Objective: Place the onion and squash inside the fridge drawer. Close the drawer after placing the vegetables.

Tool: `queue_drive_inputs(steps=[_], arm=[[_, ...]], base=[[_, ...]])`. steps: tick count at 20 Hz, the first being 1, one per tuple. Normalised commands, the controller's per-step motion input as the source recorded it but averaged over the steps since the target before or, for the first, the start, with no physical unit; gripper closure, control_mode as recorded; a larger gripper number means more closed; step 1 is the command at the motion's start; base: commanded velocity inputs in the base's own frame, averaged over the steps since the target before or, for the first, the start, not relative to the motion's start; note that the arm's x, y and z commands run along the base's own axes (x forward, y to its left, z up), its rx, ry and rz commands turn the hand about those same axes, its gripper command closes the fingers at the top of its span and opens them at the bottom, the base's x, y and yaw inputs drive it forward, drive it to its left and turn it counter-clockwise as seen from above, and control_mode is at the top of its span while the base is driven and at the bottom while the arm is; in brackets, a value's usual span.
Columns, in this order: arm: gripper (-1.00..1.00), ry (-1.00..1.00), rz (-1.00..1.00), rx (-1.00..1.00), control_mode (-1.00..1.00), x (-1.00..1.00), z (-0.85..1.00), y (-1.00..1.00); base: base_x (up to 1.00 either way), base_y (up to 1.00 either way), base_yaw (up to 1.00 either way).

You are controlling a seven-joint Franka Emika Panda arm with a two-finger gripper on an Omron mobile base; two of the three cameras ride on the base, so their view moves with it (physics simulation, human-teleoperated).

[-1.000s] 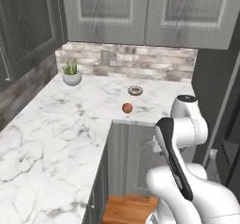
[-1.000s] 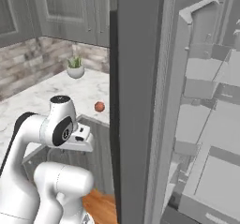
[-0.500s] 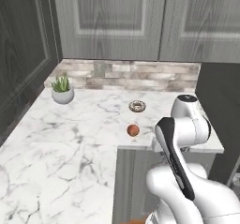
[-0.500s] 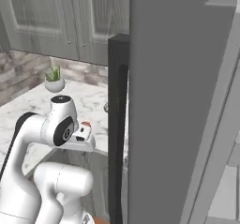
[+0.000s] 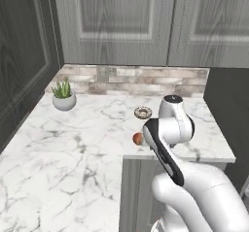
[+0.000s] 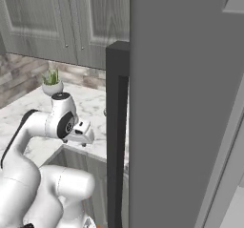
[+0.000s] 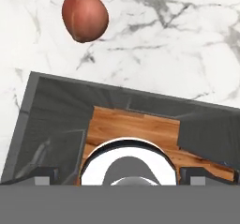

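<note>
Since the earlier frames my base has driven sideways, so both base pictures have slid: the potted plant (image 5: 63,94) sits further left in the left base view, and in the right base view a tall grey fridge panel (image 6: 186,103) with its dark edge now blocks the open shelves I could see before. The things themselves have not budged. My claw hangs empty with its jaws spread as wide as they go; in the hand view its tips are barely visible at the bottom, and it hovers over the counter's edge rather than over the target. The onion (image 7: 85,15) lies on the marble countertop (image 5: 73,139), close to the front edge, with the frosted donut (image 5: 142,112) just behind it. I cannot find the squash or the fridge drawer from here. My worry is the edge: the onion is round and smooth, and if I come down off-centre one finger could nudge it so it rolls off the counter to the floor. A sloppy aim might also catch the donut instead. Swinging toward the fridge, my elbow could strike that grey panel, which stands very near.
</note>
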Motion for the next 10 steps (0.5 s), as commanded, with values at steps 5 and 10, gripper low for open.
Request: queue_drive_inputs(steps=[5,10], arm=[[-1.00,0.02,0.00,0.00,-1.00,0.91,-0.06,0.10],[-1.00,0.05,0.00,0.00,-1.00,0.52,-0.02,0.29]], base=[[0.00,0.00,0.00],[0.00,0.00,0.00]])
